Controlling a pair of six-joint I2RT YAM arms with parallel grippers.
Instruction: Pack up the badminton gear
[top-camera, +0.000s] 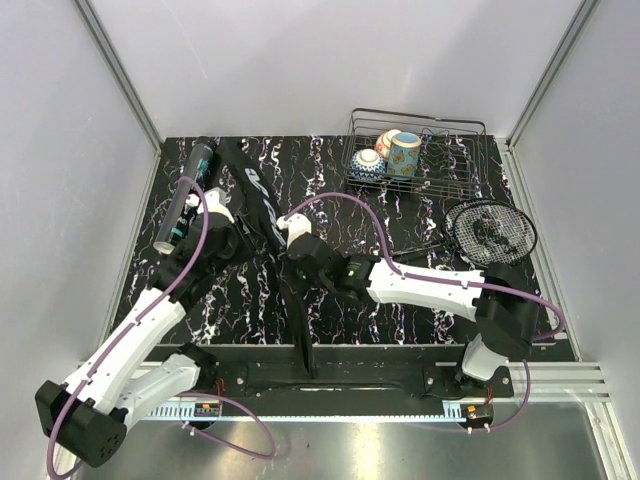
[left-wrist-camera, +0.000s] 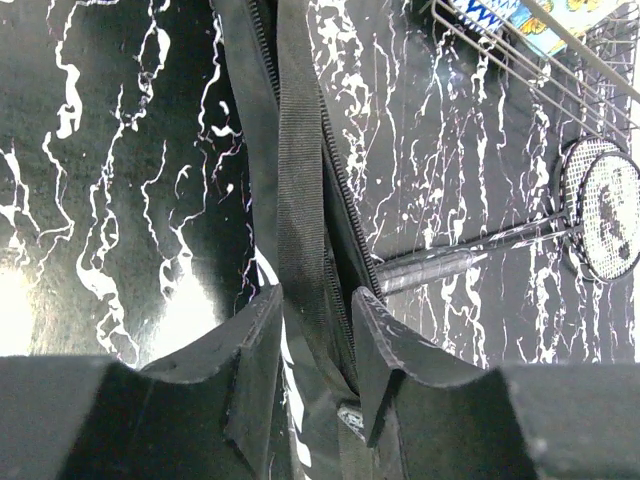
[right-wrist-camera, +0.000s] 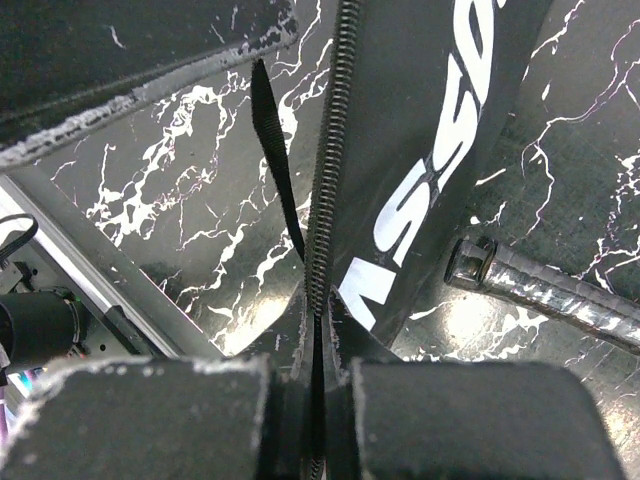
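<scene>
The long black bag (top-camera: 262, 205) lies lengthwise down the middle of the table. In the left wrist view my left gripper (left-wrist-camera: 318, 295) has its jaws on either side of the bag's strap (left-wrist-camera: 300, 180) and zipper edge, and the fabric fills the gap. My right gripper (right-wrist-camera: 318, 310) is shut on the bag's zipper edge (right-wrist-camera: 335, 150), next to the white lettering (right-wrist-camera: 425, 190). The black racket (top-camera: 490, 232) lies flat at the right, its handle (right-wrist-camera: 550, 290) pointing toward the bag. The dark tube (top-camera: 185, 200) lies at the far left.
A wire basket (top-camera: 440, 180) with painted ceramic cups (top-camera: 404, 153) stands at the back right, just behind the racket head. White walls close in the back and both sides. The arm bases and rail run along the near edge.
</scene>
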